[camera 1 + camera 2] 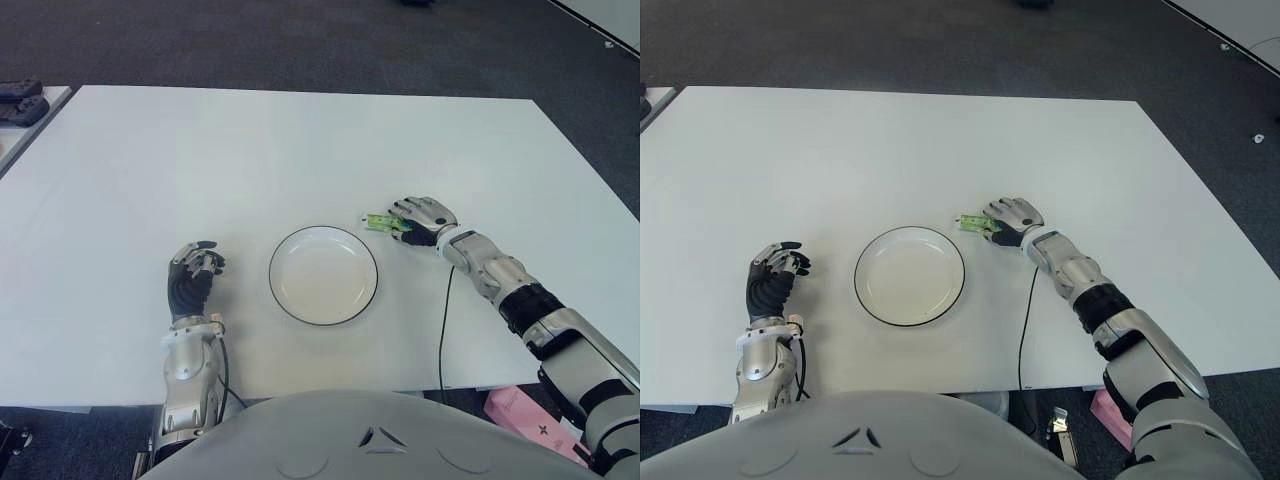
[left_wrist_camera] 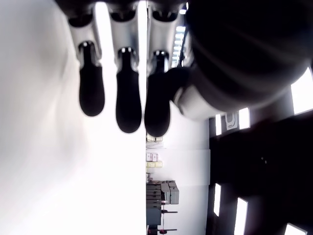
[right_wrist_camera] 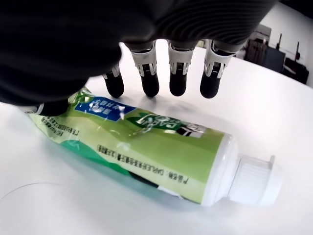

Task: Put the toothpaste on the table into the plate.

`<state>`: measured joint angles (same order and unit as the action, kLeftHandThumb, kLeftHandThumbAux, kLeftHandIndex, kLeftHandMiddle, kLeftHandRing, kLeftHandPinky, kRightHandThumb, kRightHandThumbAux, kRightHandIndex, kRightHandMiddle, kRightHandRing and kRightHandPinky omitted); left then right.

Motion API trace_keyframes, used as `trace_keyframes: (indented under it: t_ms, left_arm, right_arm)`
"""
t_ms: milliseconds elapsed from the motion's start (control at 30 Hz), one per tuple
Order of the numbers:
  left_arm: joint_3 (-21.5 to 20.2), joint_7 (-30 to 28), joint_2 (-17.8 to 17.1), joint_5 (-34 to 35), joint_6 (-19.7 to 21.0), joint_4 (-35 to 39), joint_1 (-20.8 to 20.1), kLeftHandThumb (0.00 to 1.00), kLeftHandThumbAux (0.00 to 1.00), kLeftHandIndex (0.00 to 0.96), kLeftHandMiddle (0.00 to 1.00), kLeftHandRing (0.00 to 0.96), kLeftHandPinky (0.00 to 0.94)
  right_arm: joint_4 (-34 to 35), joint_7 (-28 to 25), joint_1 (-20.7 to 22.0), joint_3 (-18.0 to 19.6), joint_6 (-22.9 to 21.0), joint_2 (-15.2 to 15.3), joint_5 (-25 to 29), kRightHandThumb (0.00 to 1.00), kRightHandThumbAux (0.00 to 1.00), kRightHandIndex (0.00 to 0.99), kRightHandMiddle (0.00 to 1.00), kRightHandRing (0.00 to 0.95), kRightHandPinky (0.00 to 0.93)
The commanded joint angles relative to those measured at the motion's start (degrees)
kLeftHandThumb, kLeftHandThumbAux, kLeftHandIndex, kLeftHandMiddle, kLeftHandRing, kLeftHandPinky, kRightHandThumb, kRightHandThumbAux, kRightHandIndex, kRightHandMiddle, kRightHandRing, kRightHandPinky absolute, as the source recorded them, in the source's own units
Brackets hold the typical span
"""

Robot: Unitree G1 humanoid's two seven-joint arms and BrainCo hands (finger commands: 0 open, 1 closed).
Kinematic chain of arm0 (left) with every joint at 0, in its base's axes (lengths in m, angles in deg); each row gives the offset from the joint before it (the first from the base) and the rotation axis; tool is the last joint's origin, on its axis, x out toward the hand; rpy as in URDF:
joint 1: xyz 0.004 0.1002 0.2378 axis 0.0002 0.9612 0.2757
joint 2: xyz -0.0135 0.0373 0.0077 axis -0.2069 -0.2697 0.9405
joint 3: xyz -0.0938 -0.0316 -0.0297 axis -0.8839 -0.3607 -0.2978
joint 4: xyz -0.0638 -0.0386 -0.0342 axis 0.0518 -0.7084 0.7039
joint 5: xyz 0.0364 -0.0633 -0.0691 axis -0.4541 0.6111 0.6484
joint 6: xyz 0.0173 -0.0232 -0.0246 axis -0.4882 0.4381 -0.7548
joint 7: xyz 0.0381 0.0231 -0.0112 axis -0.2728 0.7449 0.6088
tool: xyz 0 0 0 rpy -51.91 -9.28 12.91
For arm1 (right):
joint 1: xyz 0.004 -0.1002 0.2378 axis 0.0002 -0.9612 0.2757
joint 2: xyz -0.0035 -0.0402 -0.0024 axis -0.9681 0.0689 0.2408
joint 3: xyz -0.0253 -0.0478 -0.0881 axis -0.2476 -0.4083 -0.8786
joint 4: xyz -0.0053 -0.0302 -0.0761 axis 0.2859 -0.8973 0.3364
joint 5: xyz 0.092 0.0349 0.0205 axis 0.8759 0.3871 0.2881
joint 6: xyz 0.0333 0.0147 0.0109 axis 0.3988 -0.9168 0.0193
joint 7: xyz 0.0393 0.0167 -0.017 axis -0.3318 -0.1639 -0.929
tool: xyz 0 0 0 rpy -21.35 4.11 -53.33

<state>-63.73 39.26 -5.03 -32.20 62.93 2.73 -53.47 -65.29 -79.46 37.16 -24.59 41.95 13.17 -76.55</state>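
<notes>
One green plastic toothpaste tube (image 1: pixel 382 223) lies on the white table (image 1: pixel 300 150), right of the round black-rimmed white plate (image 1: pixel 323 274), under the right hand (image 1: pixel 425 220). Left hand (image 1: pixel 192 280) shows left of the plate. Right wrist view: fingers (image 3: pixel 178 83) extended above the tube, not grasping. Left wrist view: fingers relaxed, holding nothing.

We take this for an office or lab hall: a broad white table (image 1: pixel 300 140) fills mid-frame, dark grey carpet (image 1: pixel 300 40) runs along the top, and the left wrist view shows ceiling light panels (image 2: pixel 239 205) and stacked shelving (image 2: pixel 159 193).
</notes>
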Motion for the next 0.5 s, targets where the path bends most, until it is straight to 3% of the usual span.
trace_keyframes:
  t_ms: [33, 200, 500]
  left_arm:
    - [-0.08, 0.40, 0.14, -0.32, -0.46, -0.44, -0.03, 0.700, 0.721, 0.435, 0.596, 0.570, 0.544]
    - [-0.22, 0.94, 0.25, -0.68, 0.74, -0.14, 0.00, 0.703, 0.720, 0.436, 0.592, 0.563, 0.535]
    - [-0.21, 0.36, -0.35, -0.58, -1.18, -0.92, -0.12, 0.698, 0.721, 0.434, 0.597, 0.574, 0.554]
  right_arm:
    - [10.56, -4.59, -11.65, -3.70, -2.73, 1.85, -5.26, 0.597, 0.114, 0.000, 0.000, 0.000, 0.000]
    - [23.27, -8.29, -16.83, -1.13, -5.87, 5.11, -7.37, 0.590, 0.112, 0.000, 0.000, 0.000, 0.000]
    - [24.04, -5.95, -18.60, 2.81, -7.27, 3.78, -7.83, 0.586, 0.120, 0.000, 0.000, 0.000, 0.000]
